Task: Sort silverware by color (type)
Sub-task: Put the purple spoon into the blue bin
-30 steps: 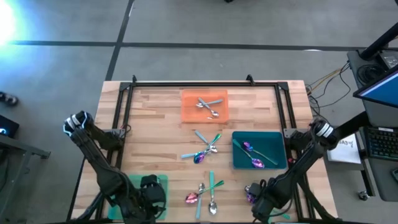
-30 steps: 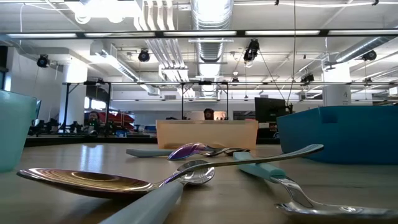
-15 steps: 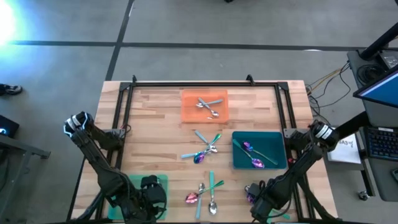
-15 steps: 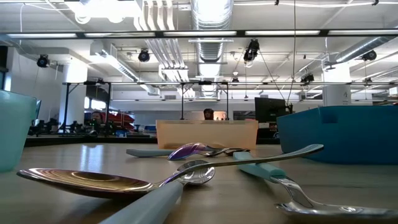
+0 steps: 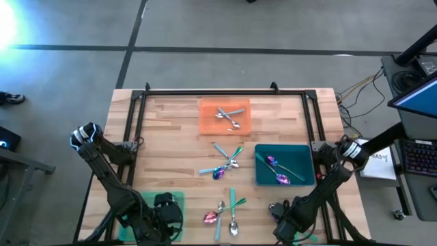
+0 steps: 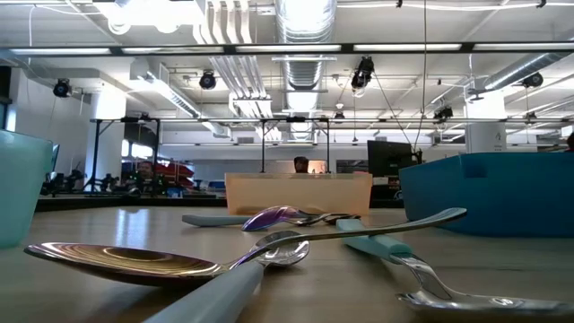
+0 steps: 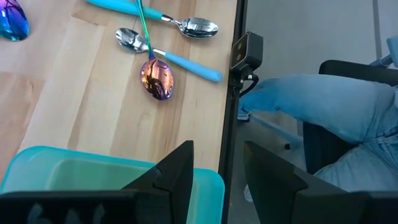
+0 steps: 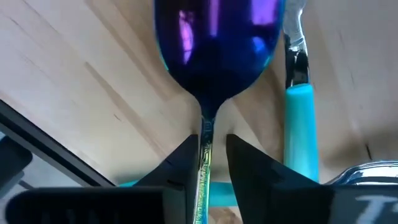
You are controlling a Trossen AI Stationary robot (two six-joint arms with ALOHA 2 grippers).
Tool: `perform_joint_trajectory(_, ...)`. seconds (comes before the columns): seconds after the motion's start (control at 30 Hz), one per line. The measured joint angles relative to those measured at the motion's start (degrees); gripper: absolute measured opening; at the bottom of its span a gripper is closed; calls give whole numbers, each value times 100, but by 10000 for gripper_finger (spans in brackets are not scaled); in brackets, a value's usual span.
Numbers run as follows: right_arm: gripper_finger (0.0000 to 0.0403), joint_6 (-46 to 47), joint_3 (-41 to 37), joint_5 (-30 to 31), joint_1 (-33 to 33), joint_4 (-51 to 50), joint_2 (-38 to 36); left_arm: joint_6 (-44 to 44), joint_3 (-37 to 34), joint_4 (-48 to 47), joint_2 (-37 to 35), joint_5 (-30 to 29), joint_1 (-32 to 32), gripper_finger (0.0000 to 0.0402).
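The silverware lies in groups. Plain silver pieces (image 5: 229, 116) are in the orange tray (image 5: 208, 123) and purple ones (image 5: 276, 171) in the teal tray (image 5: 304, 154). Loose mixed pieces lie at mid-table (image 5: 225, 164) and near the front edge (image 5: 225, 215). My right gripper (image 5: 278, 213) points down over an iridescent purple spoon (image 8: 217, 43) that lies across another utensil's teal handle. It is narrowly open (image 8: 208, 165), with one finger on each side of the spoon's neck. My left gripper (image 5: 166, 208) hangs open (image 7: 217, 174) and empty over the green tray (image 7: 74, 174). My right gripper comes from above with its fingers across the purple spoon's neck (image 8: 206, 134), just behind the bowl. One finger (image 8: 186, 158) stands right beside the neck; I cannot tell whether it touches. A slim gap shows at the other finger. The spoon lies on the table.
A teal-handled utensil (image 8: 298, 124) lies close beside the purple spoon. Black frame rails (image 5: 140, 116) run round the table. A small camera (image 7: 247, 50) sits on the near edge. A person's leg in jeans (image 7: 323, 106) is just beyond that edge.
My right gripper has sunk a little toward the purple spoon at the table's near right. The spoon's bowl, which showed beside it in the high view, is now mostly covered. The silverware has not moved.
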Motion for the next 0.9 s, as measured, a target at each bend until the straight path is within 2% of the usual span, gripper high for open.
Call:
perform_joint_trajectory(0.17,21,-90,-11,-16,-3,-46,-33,0,0,0,0,-2,0,123)
perform_joint_trajectory(0.5,11,-313,-26,63,1,-111,-551,0,0,-3,0,-6,0,123)
perform_joint_trajectory(0.7,11,-342,-22,810,-77,-727,-1239,7,0,-40,0,-35,0,123)
perform_joint_trajectory(0.9,10,-672,-20,2143,-482,-1541,-1972,133,0,-46,0,-225,1,123)
